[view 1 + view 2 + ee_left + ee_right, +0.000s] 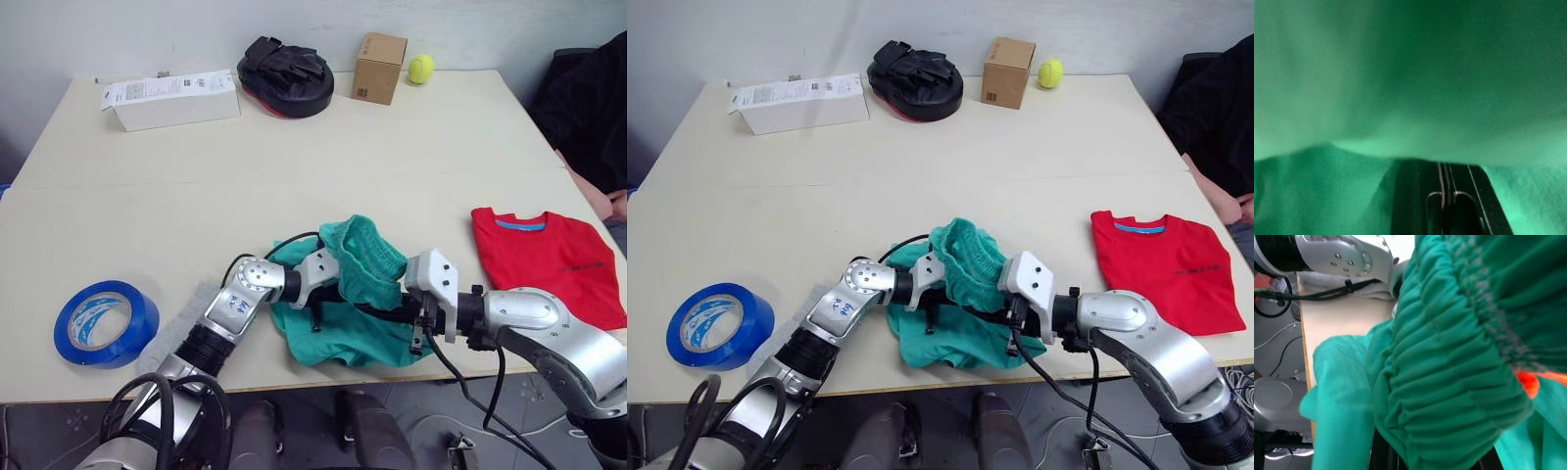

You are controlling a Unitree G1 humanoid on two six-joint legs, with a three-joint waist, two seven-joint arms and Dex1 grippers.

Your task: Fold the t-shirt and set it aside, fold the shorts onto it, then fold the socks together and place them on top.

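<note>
Shorts (353,294) bunched near table (294,166) front edge, t-shirt (549,259) beside.

Silver metal arm shells with black joints, small screws and looped black cables; white housings sit at the wrists.

Blue tape roll (106,323), white box (171,98), black pad (288,76), cardboard box (379,68), tennis ball (421,69).

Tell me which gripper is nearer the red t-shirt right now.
Right. The right gripper is in the shorts beside the t-shirt; the left gripper is on the shorts' left side.
</note>
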